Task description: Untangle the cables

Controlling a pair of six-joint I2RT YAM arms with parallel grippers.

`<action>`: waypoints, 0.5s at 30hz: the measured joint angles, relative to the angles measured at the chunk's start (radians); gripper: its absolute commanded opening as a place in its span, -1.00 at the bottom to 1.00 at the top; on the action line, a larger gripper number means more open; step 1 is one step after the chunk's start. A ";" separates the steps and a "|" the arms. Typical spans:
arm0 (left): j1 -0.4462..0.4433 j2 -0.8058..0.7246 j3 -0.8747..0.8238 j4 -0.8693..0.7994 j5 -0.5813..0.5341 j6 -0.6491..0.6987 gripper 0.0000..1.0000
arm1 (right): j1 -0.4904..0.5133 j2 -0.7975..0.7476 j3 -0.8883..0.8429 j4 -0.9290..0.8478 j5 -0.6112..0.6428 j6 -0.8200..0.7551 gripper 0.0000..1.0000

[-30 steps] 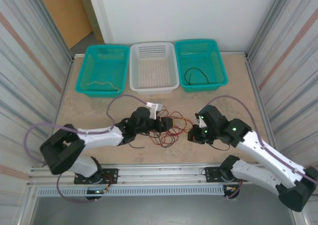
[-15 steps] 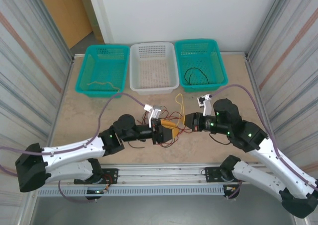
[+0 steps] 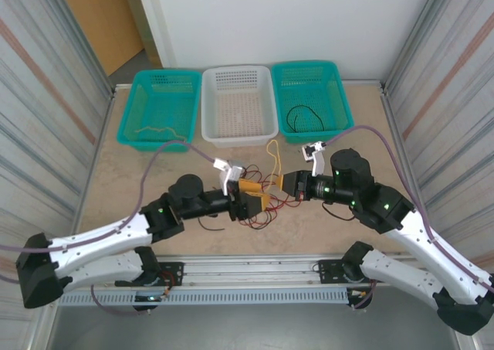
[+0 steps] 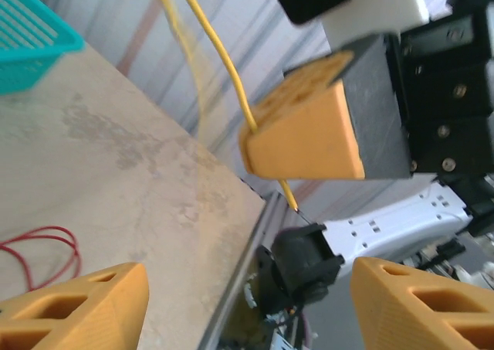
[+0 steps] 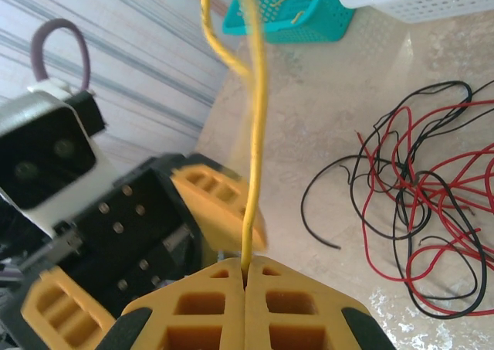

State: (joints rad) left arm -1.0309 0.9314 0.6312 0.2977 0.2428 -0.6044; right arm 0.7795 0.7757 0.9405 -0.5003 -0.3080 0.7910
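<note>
My right gripper (image 5: 245, 288) is shut on a yellow cable (image 5: 255, 134), which rises from the fingertips and loops up above the table (image 3: 272, 153). Facing it a little to the left is my left gripper (image 4: 247, 311), open, with nothing between its orange fingers (image 4: 69, 311). In the top view the left gripper (image 3: 253, 197) and right gripper (image 3: 284, 184) almost meet over mid-table. A tangle of red and black cables (image 5: 417, 211) lies on the table below them (image 3: 266, 209).
Three baskets line the far edge: a teal basket (image 3: 137, 103) holding a tan cable (image 3: 158, 134), a white basket (image 3: 239, 137), and a second teal basket (image 3: 343, 107) holding a black cable (image 3: 305, 118). Corrugated walls close in both sides.
Both arms have risen and their grippers still face each other. The yellow cable has come up off the tangle in the right gripper. The left jaws have spread wider.
</note>
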 measured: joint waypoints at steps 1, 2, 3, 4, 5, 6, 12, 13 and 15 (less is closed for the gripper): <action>0.015 -0.026 -0.002 -0.016 -0.003 0.003 0.44 | 0.000 0.000 0.000 0.001 0.000 0.000 -1.00; 0.029 -0.049 -0.003 -0.031 -0.007 0.007 0.46 | 0.000 0.000 0.000 0.001 -0.001 -0.002 -1.00; 0.038 -0.065 -0.003 -0.043 -0.008 0.010 0.47 | 0.000 0.001 0.000 0.003 -0.004 -0.004 -1.00; 0.042 -0.074 -0.003 -0.051 -0.006 0.013 0.48 | 0.000 0.003 0.000 0.006 -0.007 -0.007 -1.00; 0.043 -0.077 -0.003 -0.058 0.001 0.019 0.49 | 0.000 0.006 0.000 0.010 -0.010 -0.008 -1.00; 0.043 -0.076 -0.003 -0.064 0.011 0.021 0.50 | 0.000 0.010 0.000 0.014 -0.012 -0.008 -1.00; 0.043 0.009 -0.003 -0.069 0.104 0.030 0.38 | 0.007 0.031 0.000 0.048 -0.031 -0.010 -1.00; 0.043 0.023 -0.003 -0.069 0.115 0.032 0.31 | 0.011 0.034 0.000 0.055 -0.032 -0.010 -1.00; 0.043 0.040 -0.003 -0.067 0.127 0.033 0.19 | 0.014 0.037 0.000 0.067 -0.034 -0.010 -1.00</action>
State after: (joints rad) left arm -0.9882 0.9710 0.6285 0.2310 0.3702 -0.5713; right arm 0.7940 0.8124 0.9405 -0.4335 -0.3420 0.7811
